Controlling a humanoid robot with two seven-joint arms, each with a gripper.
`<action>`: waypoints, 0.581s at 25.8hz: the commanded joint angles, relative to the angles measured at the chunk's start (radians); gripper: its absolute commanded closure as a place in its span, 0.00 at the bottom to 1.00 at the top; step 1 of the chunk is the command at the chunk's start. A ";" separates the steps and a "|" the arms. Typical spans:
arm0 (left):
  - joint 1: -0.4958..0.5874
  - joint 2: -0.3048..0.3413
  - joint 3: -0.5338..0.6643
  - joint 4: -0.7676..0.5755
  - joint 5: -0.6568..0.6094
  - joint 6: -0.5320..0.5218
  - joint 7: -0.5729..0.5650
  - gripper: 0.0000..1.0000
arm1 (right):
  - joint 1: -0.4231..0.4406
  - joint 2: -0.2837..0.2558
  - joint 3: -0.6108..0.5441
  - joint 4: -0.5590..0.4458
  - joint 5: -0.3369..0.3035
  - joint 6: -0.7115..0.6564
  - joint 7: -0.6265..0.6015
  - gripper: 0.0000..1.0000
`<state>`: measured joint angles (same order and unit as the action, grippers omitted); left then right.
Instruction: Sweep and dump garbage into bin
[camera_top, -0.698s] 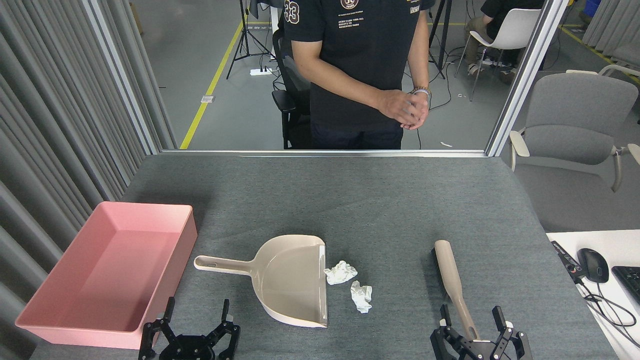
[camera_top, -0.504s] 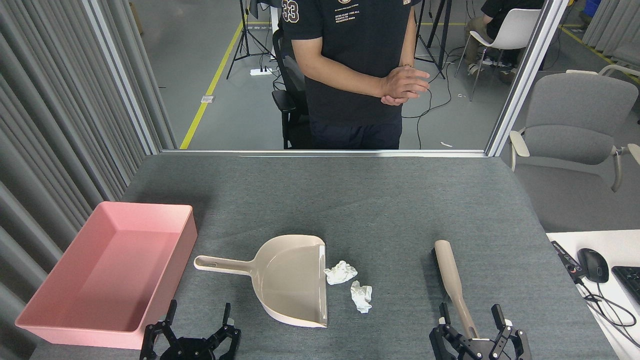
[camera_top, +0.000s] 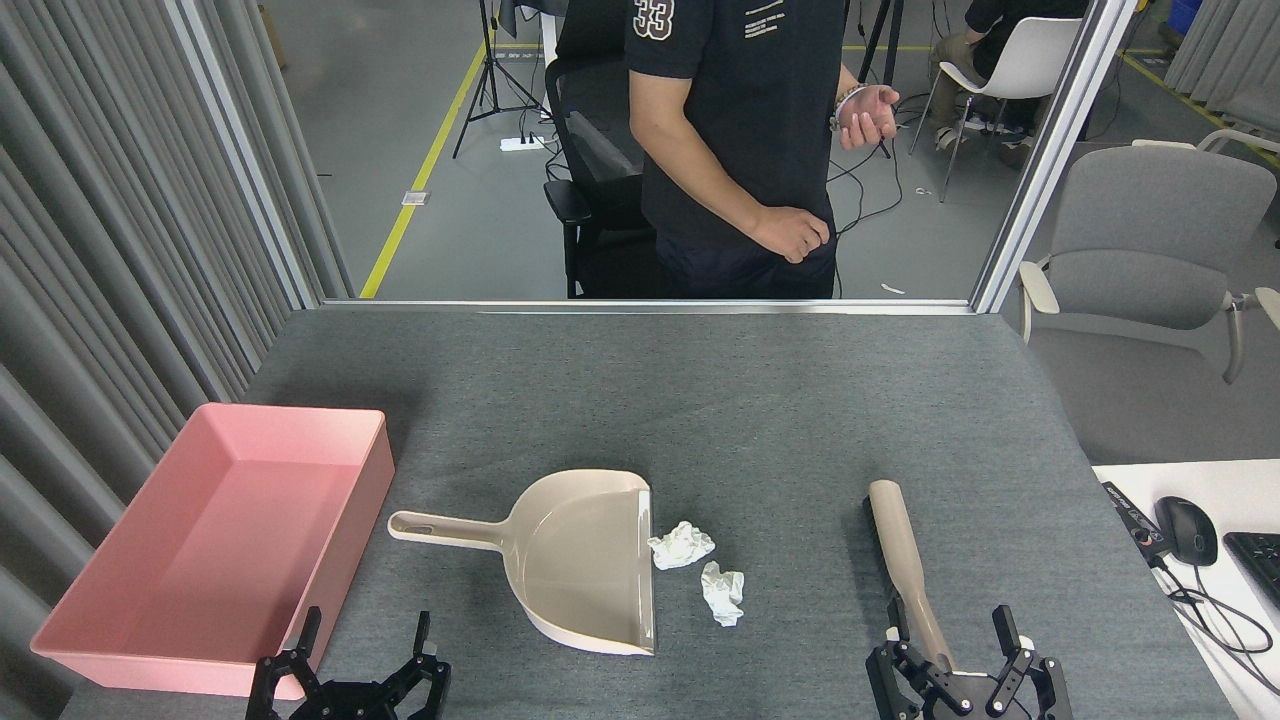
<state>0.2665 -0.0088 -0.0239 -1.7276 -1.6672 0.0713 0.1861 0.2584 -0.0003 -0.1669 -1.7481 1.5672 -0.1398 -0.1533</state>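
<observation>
Beige dustpan (camera_top: 585, 560) lies between bin (camera_top: 90, 640) and garbage (camera_top: 700, 565).

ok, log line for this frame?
left end effector: open, idle | right end effector: open, above brush handle | tissue wads: beside dustpan | pink bin: empty

Views: one only, the head view, so no second view shares any part of the scene.
Position: above the near edge of the table (camera_top: 760, 400), looking forward and down.
Near limit: both grippers, the left gripper (camera_top: 362, 648) and the right gripper (camera_top: 952, 632), poke in at the bottom edge.
Far limit: beyond the table's far edge, a standing person (camera_top: 745, 140) cut off at the shoulders.
Closeness: moderate; the whole tabletop fits, with its near corners cropped.
Sides: curtain (camera_top: 110, 200) left, desk corner (camera_top: 1200, 490) right.
</observation>
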 joint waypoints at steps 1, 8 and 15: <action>-0.009 -0.007 0.007 -0.003 0.104 -0.010 -0.079 0.00 | 0.001 -0.009 0.003 -0.001 -0.002 0.000 0.014 0.01; -0.053 -0.022 0.005 -0.001 1.271 -0.245 -0.171 0.00 | 0.019 -0.012 -0.008 0.002 -0.002 -0.007 0.014 0.01; -0.053 -0.020 0.013 0.002 1.270 -0.396 -0.155 0.00 | 0.038 -0.027 -0.010 0.009 -0.002 -0.017 0.004 0.01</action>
<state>0.2142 -0.0280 -0.0122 -1.7281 -0.4128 -0.2926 0.0288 0.2863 -0.0241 -0.1756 -1.7426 1.5646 -0.1532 -0.1387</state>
